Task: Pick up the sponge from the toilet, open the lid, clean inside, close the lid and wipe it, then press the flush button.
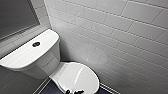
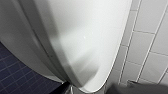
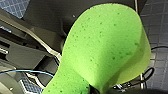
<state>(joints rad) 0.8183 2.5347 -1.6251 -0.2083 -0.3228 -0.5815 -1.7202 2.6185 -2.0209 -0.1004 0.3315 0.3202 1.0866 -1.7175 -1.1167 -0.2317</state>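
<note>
The white toilet (image 1: 47,62) stands against the tiled wall with its lid (image 1: 77,76) down over the bowl. The dark round flush button (image 1: 36,44) sits in the middle of the tank top. The bright green sponge (image 3: 105,47) looms large in the right wrist view, bent and pinched at its base by my right gripper (image 3: 96,90), which is shut on it. The left wrist view looks closely along the glossy lid (image 2: 82,42) and its rim. A dark gripper part (image 1: 73,91), apparently my left one, pokes in at the lid's front edge; nothing is in it.
A white tiled wall (image 1: 120,37) runs close along the toilet's right side. The floor (image 2: 17,75) is dark blue small tile. A grey panel (image 1: 15,15) sits behind the tank at the upper left. Cables and robot parts (image 3: 30,50) lie behind the sponge.
</note>
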